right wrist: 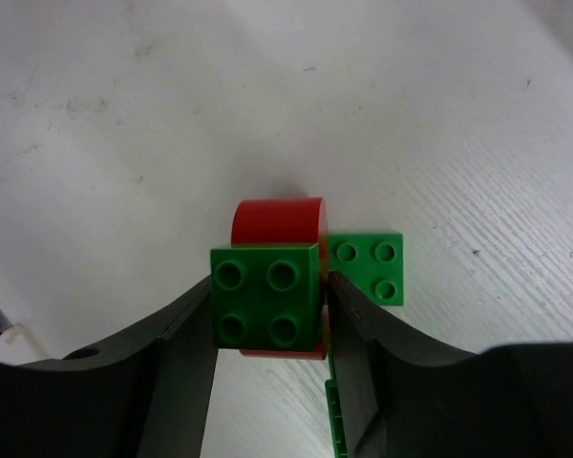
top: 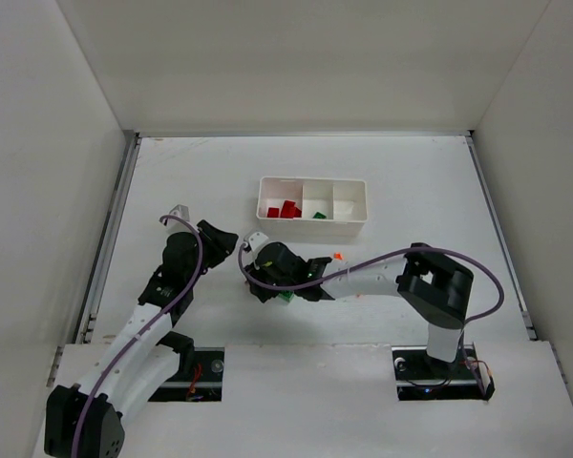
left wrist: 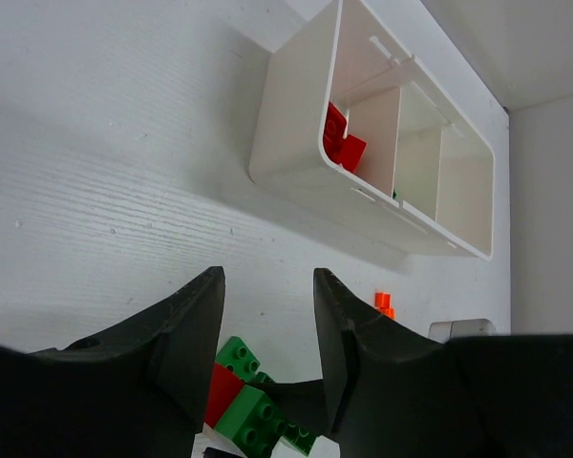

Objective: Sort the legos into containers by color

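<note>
Three white walls [top: 296, 57] box a scuffed white table [top: 172, 181]; right gripper [right wrist: 269, 286] closes on a green brick [right wrist: 265, 305], left gripper [left wrist: 267, 281] gapes, perhaps hovering.

white-walled lab robot enclosure [top: 296, 67]

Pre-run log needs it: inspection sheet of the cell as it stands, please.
Surface: white table, faint scuffs.
Job's things: white tray; red bricks in its left compartment, green piece in the middle, right one looks empty. Green brick sits over a red brick; orange piece loose on the table.
Clutter: nothing seen.
Grippers: left gripper open, empty; right gripper closing on green brick.
Cables: purple cable along each arm.
Surroundings: white walls.
</note>
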`<state>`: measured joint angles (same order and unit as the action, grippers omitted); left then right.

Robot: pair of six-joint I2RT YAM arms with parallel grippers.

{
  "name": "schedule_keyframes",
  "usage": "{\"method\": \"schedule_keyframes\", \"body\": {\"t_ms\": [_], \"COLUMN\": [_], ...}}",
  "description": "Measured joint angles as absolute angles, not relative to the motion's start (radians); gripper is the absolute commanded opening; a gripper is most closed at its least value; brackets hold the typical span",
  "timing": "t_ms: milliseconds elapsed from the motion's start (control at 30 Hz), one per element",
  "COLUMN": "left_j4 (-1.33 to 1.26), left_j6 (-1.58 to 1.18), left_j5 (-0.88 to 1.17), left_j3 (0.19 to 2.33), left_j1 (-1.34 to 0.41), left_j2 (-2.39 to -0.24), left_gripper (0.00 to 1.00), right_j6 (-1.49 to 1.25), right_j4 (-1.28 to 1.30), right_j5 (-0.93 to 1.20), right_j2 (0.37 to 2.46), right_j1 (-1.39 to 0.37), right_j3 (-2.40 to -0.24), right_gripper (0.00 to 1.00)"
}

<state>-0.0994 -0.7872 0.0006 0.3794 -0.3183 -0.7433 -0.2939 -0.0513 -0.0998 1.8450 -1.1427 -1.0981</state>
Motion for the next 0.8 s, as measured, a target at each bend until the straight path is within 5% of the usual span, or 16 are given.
{"method": "schedule_keyframes", "body": {"t_ms": [200,500,800], "left_j4": [-0.099,-0.098,-0.209], "left_j6": [-0.787,-0.788,-0.829], "left_j5": [0.003,0.019,0.025], "left_j3": [0.379,0.387,0.441], "left_j1": [-0.313,-0.299,-0.309], "left_j2": [-0.743,-0.726,-0.665], "left_gripper": [0.41,0.49,0.62], "right_j6": [-0.284,-0.321,-0.584], "right_j4": [-0.042,-0.03,-0.231], "right_j5": [-0.12,-0.117,0.027], "right_j2": [1.852,1.743,1.433], "right_j1": [-1.147,-1.117,-0.843], "right_j3": [-1.131,-1.108,-0.973], "right_gripper": [0.27,0.26,0.26]}}
